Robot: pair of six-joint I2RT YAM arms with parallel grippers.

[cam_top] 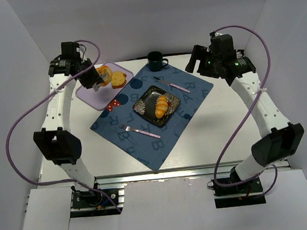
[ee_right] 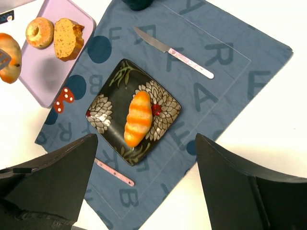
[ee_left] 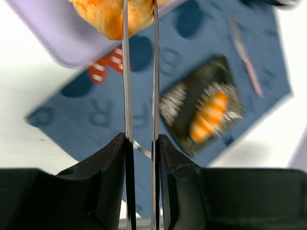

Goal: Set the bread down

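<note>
Two left fingers (ee_left: pixel 126 86) pinch the bread roll (ee_left: pixel 103 17).

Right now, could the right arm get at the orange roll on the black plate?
Probably yes: the right gripper is open and looks down on the roll, which lies uncovered on the plate.

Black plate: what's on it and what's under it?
One orange roll lies on the plate. The blue placemat is under it; the mat's print beneath the plate is covered.
</note>
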